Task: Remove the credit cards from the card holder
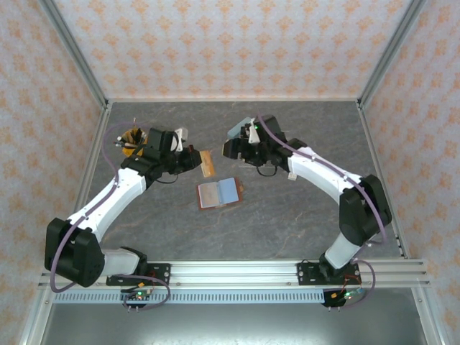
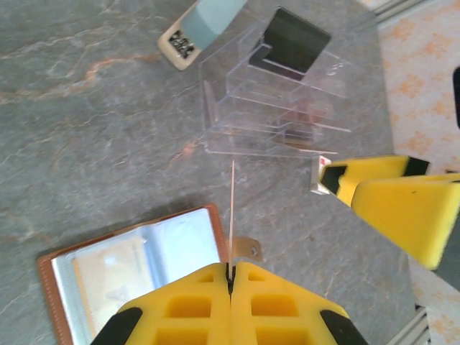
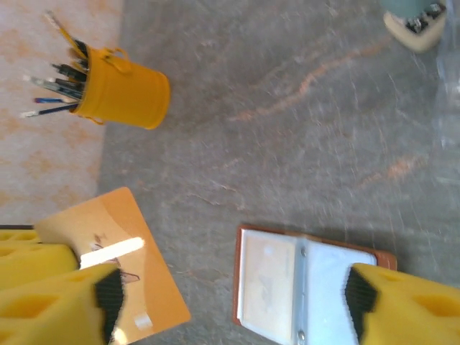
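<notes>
Over grey table (image 1: 287, 215), extended left claw (image 2: 230, 269) pinches tan card (image 3: 136, 230); right claw (image 3: 231, 287) gapes.

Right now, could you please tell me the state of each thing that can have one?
left hand, shut on the credit card
right hand, open, empty
card holder, lying open, flat
credit card, out of the holder, clamped edge-on
pen cup, holding pens

Table (image 1: 302, 215): grey marbled top.
Card holder (image 2: 129, 266): I see it lying open, just beside my left gripper (image 2: 230, 269).
Acrylic organiser (image 2: 273, 93): ahead of that gripper.
Blue block (image 2: 205, 21): beyond the organiser.
Pen cup (image 3: 122, 90): well apart from my right gripper (image 3: 231, 287).
</notes>
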`<state>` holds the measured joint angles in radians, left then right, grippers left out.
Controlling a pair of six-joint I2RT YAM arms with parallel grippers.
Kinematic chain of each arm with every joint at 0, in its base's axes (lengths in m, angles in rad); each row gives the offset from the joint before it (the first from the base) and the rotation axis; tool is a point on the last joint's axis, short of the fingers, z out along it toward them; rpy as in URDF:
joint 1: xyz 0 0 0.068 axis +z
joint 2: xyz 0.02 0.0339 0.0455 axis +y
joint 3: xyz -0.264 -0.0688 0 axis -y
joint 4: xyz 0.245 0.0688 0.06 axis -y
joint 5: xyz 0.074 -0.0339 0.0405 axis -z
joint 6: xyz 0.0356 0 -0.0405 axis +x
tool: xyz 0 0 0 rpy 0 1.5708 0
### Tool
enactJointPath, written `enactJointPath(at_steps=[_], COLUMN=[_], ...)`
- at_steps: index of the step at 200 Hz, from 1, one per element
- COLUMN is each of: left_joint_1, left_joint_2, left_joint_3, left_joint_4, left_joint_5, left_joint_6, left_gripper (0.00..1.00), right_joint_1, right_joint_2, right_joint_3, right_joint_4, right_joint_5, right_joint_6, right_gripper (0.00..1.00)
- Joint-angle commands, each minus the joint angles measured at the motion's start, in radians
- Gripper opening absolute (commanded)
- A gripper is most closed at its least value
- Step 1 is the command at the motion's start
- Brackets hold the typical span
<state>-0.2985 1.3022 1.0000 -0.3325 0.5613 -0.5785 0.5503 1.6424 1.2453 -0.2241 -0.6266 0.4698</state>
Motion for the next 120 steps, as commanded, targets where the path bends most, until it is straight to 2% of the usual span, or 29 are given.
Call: enactJointPath(at_steps=[1, 21, 38, 61, 103, 120], left_joint_1=[0.006, 0.006, 0.006, 0.006, 0.01, 0.012], left_joint_2=[-0.01, -0.003, 0.007, 0.032, 0.056, 0.061], left_joint_3=[0.002, -0.01, -0.006, 0.007, 0.006, 0.003], left_joint_4=[0.134, 0.205, 0.231, 0.245, 0.263, 0.278], left_joint_5=[0.092, 0.153, 0.182, 0.227, 0.26, 0.278], left_joint_6=[-0.03, -0.063, -0.077, -0.092, -0.116, -0.122], left_gripper=[0.0, 0.0, 0.0, 0.0, 0.0, 0.0], right_joint_1=[-0.013, -0.016, -0.018, -0.017, -0.024, -0.027], right_joint_2=[-0.011, 0.011, 0.03, 0.045, 0.037, 0.028], right_joint_3=[-0.033, -0.005, 0.022, 0.035, 0.035, 0.034], right_joint_4=[0.154, 0.149, 0.137, 0.157, 0.157, 0.156], right_joint_5=[-0.131, -0.196, -0.259, -0.371, -0.437, -0.452], right_joint_6=[-0.027, -0.087, -0.133, -0.163, -0.186, -0.186], right_gripper=[0.94, 0.96, 0.92, 0.78, 0.54, 0.49])
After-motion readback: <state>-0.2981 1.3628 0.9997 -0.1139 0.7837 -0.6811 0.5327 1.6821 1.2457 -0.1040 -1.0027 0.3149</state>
